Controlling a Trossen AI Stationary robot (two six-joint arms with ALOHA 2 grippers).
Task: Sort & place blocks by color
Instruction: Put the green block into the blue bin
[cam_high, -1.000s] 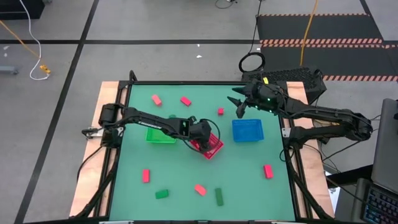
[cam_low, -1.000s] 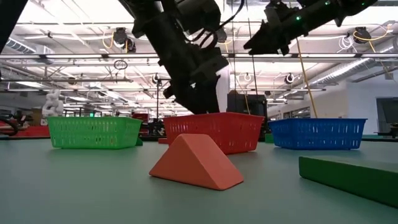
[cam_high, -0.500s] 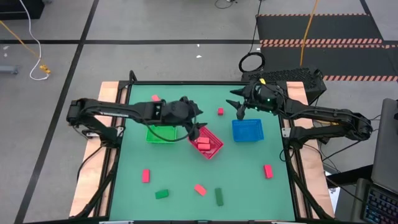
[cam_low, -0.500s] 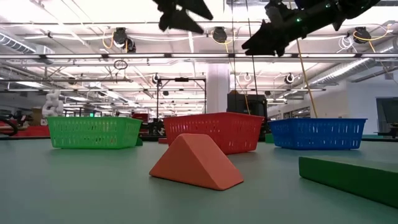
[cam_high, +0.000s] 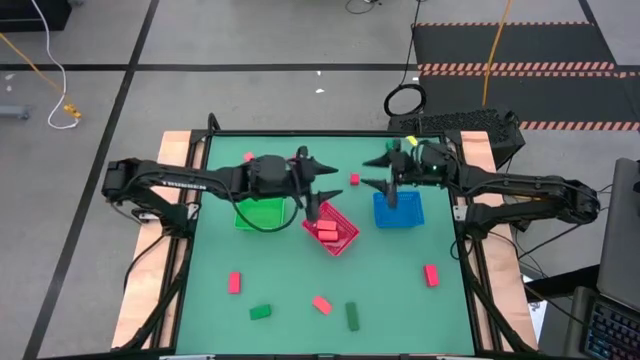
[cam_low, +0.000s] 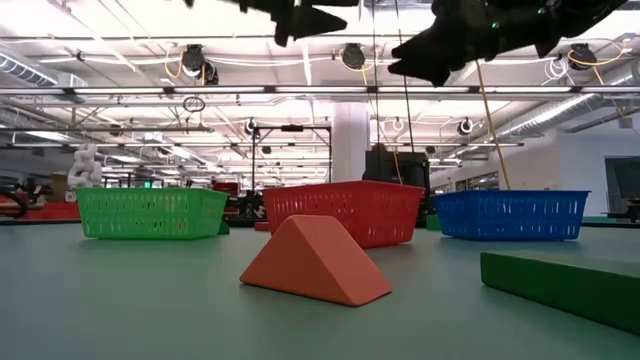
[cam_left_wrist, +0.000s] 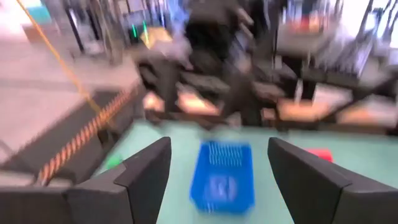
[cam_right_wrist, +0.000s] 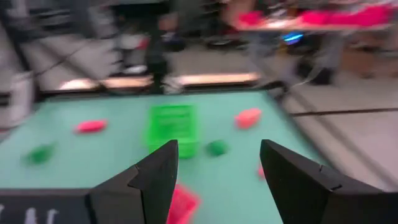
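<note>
Both grippers hang empty above the table's far half. In the high view my left gripper (cam_high: 322, 186) is open, level and points right, above the far corner of the red basket (cam_high: 345, 240). My right gripper (cam_high: 374, 172) is open and faces it, over the blue basket's (cam_high: 398, 210) far left corner. Two red blocks (cam_high: 326, 230) lie in the red basket. Red blocks (cam_high: 354, 179) (cam_high: 249, 157) (cam_high: 233, 283) (cam_high: 431, 274), a salmon wedge (cam_high: 321, 304) (cam_low: 315, 262) and green blocks (cam_high: 260, 312) (cam_high: 352, 316) lie flat on the mat.
The green basket (cam_high: 260, 214) stands under my left arm, left of the red one. All three baskets sit in a row across the table's middle (cam_low: 150, 212) (cam_low: 345, 210) (cam_low: 510, 215). The green mat's near half holds only scattered blocks. Wooden strips border the mat's sides (cam_high: 150, 290).
My left gripper has risen out of the red basket and turned level, pointing right. Two red blocks now show in that basket. My right gripper has shifted toward the table's near edge.
</note>
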